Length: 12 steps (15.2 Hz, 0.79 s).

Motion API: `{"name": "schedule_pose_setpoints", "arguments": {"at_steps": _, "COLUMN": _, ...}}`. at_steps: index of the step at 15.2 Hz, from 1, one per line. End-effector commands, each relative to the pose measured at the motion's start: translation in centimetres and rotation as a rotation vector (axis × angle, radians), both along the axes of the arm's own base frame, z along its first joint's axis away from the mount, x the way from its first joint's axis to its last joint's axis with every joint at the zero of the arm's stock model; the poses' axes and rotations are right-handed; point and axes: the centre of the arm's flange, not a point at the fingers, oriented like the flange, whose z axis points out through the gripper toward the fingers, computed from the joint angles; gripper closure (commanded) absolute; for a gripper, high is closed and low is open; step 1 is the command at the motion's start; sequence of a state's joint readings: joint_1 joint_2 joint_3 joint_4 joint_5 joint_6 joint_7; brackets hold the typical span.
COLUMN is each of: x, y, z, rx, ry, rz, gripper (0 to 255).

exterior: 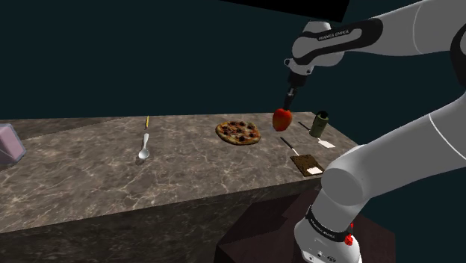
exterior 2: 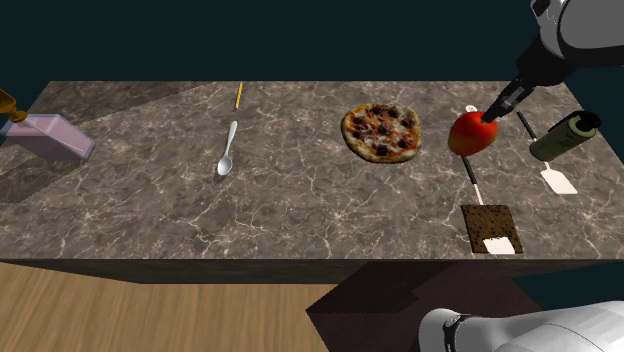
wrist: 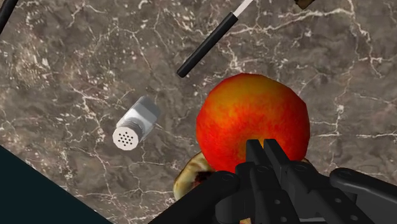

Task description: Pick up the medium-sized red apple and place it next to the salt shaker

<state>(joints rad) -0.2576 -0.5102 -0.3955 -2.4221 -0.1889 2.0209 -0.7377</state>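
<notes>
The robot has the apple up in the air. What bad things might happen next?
The gripper seems to pinch only a small part of the red apple, so the apple might slip, drop onto the counter and roll. The salt shaker is close below, so lowering the apple carelessly could bump it. A black-handled tool lies nearby, and an apple set on that handle would likely roll away.

Your arm [exterior: 388, 153] is made of smooth, rounded white shells with dark joints between them. A black band [exterior: 336, 32] with small white lettering rings the link just behind the jaws. A second lettered band [exterior: 326, 224], farthest from the jaws, has a red mark [exterior: 349, 239] beside it. The jaws are black throughout.
</notes>
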Motion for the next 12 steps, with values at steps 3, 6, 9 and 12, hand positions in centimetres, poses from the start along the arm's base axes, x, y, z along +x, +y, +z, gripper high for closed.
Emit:
{"name": "schedule_pose_setpoints", "arguments": {"at_steps": 3, "x": -0.1, "y": 0.0, "z": -2.2, "rx": 0.000, "ry": -0.001, "rz": 0.000, "gripper": 255}}
{"name": "schedule_pose_setpoints", "arguments": {"at_steps": 6, "x": -0.1, "y": 0.0, "z": -3.8, "rx": 0.000, "ry": -0.001, "rz": 0.000, "gripper": 255}}
{"name": "schedule_pose_setpoints", "arguments": {"at_steps": 9, "x": -0.1, "y": 0.0, "z": -5.4, "rx": 0.000, "ry": -0.001, "rz": 0.000, "gripper": 255}}
{"name": "schedule_pose_setpoints", "arguments": {"at_steps": 12, "x": -0.1, "y": 0.0, "z": -7.0, "rx": 0.000, "ry": -0.001, "rz": 0.000, "gripper": 255}}
